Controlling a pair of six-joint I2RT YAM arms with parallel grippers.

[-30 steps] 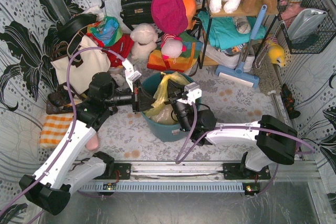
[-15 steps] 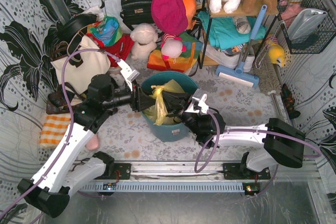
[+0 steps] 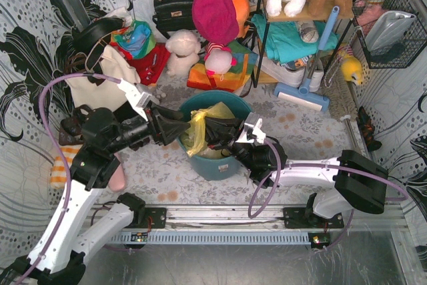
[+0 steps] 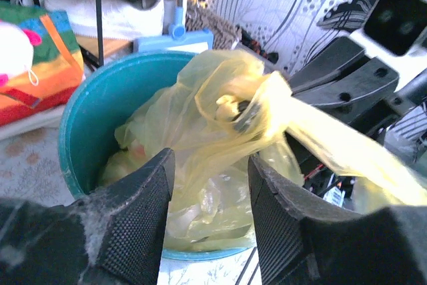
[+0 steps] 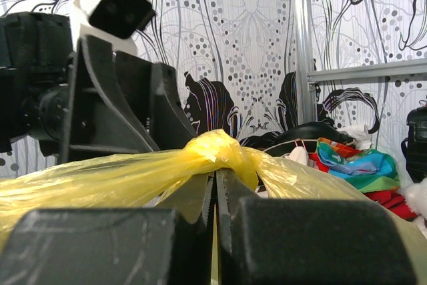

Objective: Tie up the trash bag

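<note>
The trash bag (image 3: 197, 133) is thin yellow-green plastic and sits in the teal bin (image 3: 220, 166). Its top is gathered into a knot (image 5: 223, 148) above the bin, which also shows in the left wrist view (image 4: 235, 108). My right gripper (image 3: 213, 130) is shut on a strand of the bag just under the knot (image 5: 215, 185). My left gripper (image 3: 180, 130) is open at the bin's left rim, its fingers (image 4: 143, 198) either side of the bag (image 4: 200, 125) but apart from it. Pale crumpled contents show through the plastic inside the bin (image 4: 93, 111).
A cream tote bag (image 3: 100, 88) stands behind the left arm, with an orange checked cloth (image 3: 67, 165) beside it. Plush toys and bags (image 3: 213, 18) crowd the back. A shelf rack (image 3: 293, 38) and blue sweeper (image 3: 310, 85) stand back right.
My left arm has drawn back to the left, away from the bag. My right gripper has moved toward the front, holding the bag's strand; the top is now pulled into a knot.
</note>
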